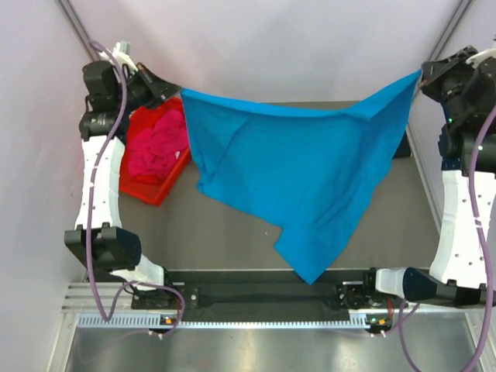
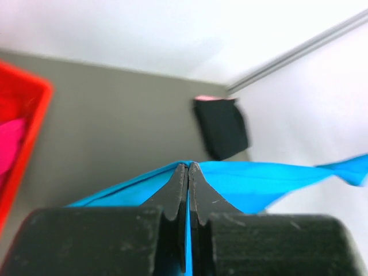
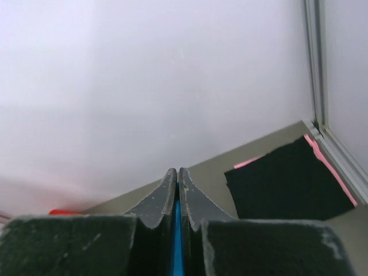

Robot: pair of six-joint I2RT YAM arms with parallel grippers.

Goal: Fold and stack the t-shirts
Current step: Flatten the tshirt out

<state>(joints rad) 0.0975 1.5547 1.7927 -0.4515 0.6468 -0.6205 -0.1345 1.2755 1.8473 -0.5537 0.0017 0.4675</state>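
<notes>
The turquoise-blue t-shirt (image 1: 298, 174) hangs stretched in the air between my two grippers, its lower part trailing down to the table's near edge. My left gripper (image 1: 177, 91) is shut on its left corner; blue cloth (image 2: 253, 185) shows between and beyond the jaws. My right gripper (image 1: 422, 76) is shut on its right corner; a blue strip (image 3: 176, 241) sits between the jaws. A folded black t-shirt (image 3: 287, 181) lies on a folded pink one at the table's far right; it also shows in the left wrist view (image 2: 221, 127). Crumpled magenta-pink cloth (image 1: 159, 147) lies in the tray.
A red plastic tray (image 1: 149, 190) stands at the left of the table, below my left gripper; its rim shows in the left wrist view (image 2: 29, 109). White walls enclose the table on three sides. The dark table top (image 1: 217, 232) shows below the hanging shirt.
</notes>
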